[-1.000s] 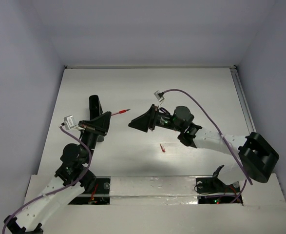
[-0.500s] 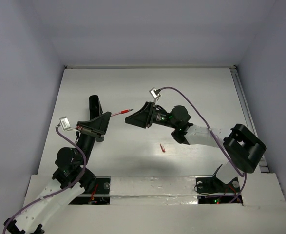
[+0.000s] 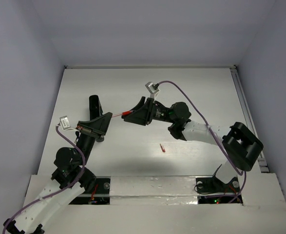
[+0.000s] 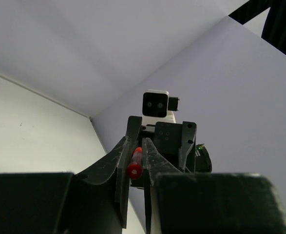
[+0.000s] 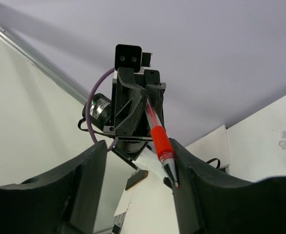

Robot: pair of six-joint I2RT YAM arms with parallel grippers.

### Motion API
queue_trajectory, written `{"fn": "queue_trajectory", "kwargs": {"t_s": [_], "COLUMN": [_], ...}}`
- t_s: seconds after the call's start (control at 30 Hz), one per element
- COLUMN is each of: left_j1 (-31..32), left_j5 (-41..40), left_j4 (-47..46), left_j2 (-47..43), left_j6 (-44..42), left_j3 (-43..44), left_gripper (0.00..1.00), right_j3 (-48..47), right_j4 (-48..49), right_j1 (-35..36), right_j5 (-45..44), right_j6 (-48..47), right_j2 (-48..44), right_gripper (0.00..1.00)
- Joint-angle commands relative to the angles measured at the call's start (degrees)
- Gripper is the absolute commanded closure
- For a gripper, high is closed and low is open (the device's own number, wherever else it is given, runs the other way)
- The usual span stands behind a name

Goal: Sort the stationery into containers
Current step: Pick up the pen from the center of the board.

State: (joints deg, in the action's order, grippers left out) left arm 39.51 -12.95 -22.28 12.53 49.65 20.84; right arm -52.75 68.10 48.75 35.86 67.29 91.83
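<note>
Left hand [image 3: 105, 119] is pressed together on a red-and-white pen [image 3: 119, 114], pinching it near its back end so that the shaft juts out over the table [image 3: 191, 87] towards the right arm. Right hand [image 3: 132, 111] faces it from the other side with its fingers spread, and the pen's red grip and dark tip lie in the gap between them. In the right wrist view the tip sits close to one finger [image 5: 186, 180] and well apart from the other; whether it touches the near one I cannot tell. A long black box [image 3: 94, 104] lies on the table just beyond the left hand. A tiny red piece [image 3: 162, 148] lies loose on the table, nearer the arm bases than the right hand.
</note>
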Motion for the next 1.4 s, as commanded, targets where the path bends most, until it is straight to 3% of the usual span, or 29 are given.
{"fn": "queue_trajectory", "kwargs": {"t_s": [0.0, 0.07, 0.17, 0.2, 0.43, 0.63, 0.8, 0.83, 0.93, 0.97, 1.07, 1.23, 1.27, 1.37], "left_j1": [-0.13, -0.13, -0.13, -0.13, -0.13, -0.13, -0.13, -0.13, -0.13, -0.13, -0.13, -0.13, -0.13, -0.13], "left_j5": [1.26, 1.43, 2.05, 2.40, 2.93, 2.84, 3.02, 2.93, 2.93, 3.02, 3.19, 3.98, 4.16, 4.51], "left_j4": [-2.15, -2.15, -2.68, -2.85, -2.15, -1.62, -1.01, -0.83, -0.74, -0.74, -0.48, 3.99, 5.22, 10.49], "left_j2": [0.03, 0.12, 0.73, 0.82, 0.56, -0.58, -1.02, -1.02, -1.20, -1.20, -1.46, -1.64, -1.81, -2.34], "left_j6": [0.19, 0.19, 0.10, 0.10, -0.25, -0.08, -0.25, -0.34, -0.25, -0.17, -0.25, -1.65, -2.88, -4.47], "left_j3": [2.01, 2.01, 2.01, 2.01, 2.45, 2.36, 2.63, 2.63, 2.45, 2.36, 2.19, 3.67, 4.12, 6.57], "left_gripper": [1.00, 1.00, 1.00, 1.00, 1.00, 1.00, 1.00, 1.00, 1.00, 1.00, 1.00, 0.99, 0.89, 0.74], "right_j3": [-2.88, -3.06, -3.23, -3.23, -4.11, -4.73, -4.90, -4.90, -4.64, -4.47, -3.85, -2.01, -1.92, -2.00], "right_j4": [3.80, 3.62, 4.67, 5.20, 6.61, 6.44, 6.44, 6.26, 6.26, 6.26, 6.26, 4.17, 3.02, -5.47], "right_j1": [0.12, 0.12, 0.12, 0.12, 0.12, 0.12, 0.12, 0.12, 0.12, 0.12, 0.12, 0.12, -0.41, -1.72], "right_j5": [1.23, 1.06, 1.06, 1.06, 1.58, 1.50, 1.23, 1.15, 0.97, 0.62, -0.26, -1.32, -1.05, 1.04], "right_j6": [0.56, 0.48, 0.56, 0.83, 1.09, 1.27, 1.44, 1.44, 1.36, 1.27, 0.92, -1.01, -1.54, -5.05], "right_j2": [0.36, 0.37, 0.89, 1.15, 1.68, 2.03, 2.39, 2.39, 2.21, 2.12, 1.68, 0.11, -0.77, -2.44], "right_gripper": [0.44, 0.49, 0.67, 0.68, 0.68, 0.52, 0.50, 0.58, 0.65, 0.74, 0.87, 1.00, 1.00, 1.00]}}
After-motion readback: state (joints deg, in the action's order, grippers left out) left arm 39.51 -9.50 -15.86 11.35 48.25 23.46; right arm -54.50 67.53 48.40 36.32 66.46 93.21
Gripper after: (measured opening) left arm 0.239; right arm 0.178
